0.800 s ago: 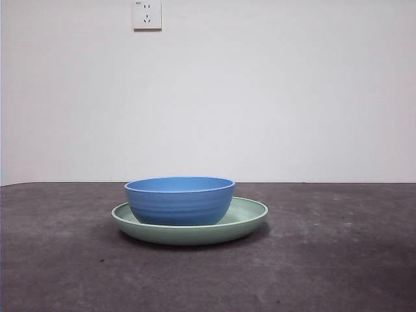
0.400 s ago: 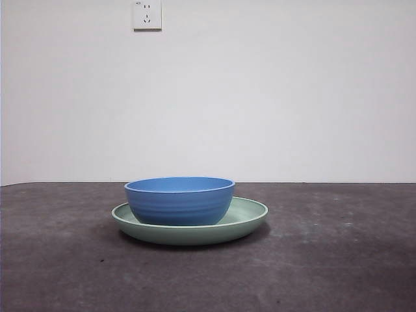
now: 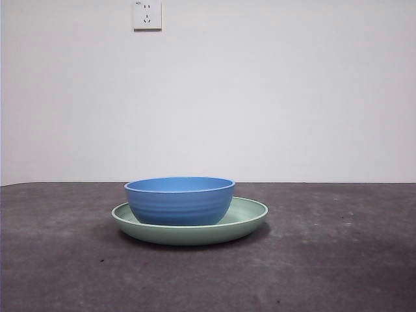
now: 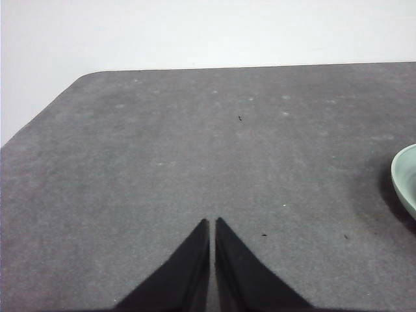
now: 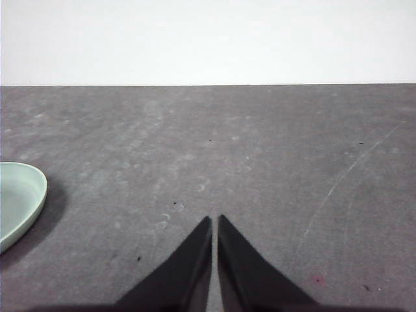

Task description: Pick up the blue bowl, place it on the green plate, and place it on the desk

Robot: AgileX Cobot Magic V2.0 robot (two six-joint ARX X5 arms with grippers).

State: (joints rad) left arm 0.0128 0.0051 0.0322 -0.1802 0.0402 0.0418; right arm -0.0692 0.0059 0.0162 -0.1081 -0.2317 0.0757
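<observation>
The blue bowl [image 3: 179,201] stands upright inside the green plate [image 3: 250,215], which lies on the desk [image 3: 338,260] a little left of the middle in the front view. No arm shows in the front view. My left gripper [image 4: 212,222] is shut and empty above bare desk, with the plate's rim [image 4: 404,179] off to one side. My right gripper [image 5: 214,219] is shut and empty above bare desk, with the plate's rim [image 5: 23,198] off to the other side. The bowl is out of both wrist views.
A white wall with a socket [image 3: 147,14] stands behind the desk. The desk's rounded far corner [image 4: 88,75] shows in the left wrist view. A faint scratch [image 5: 344,175] marks the desk in the right wrist view.
</observation>
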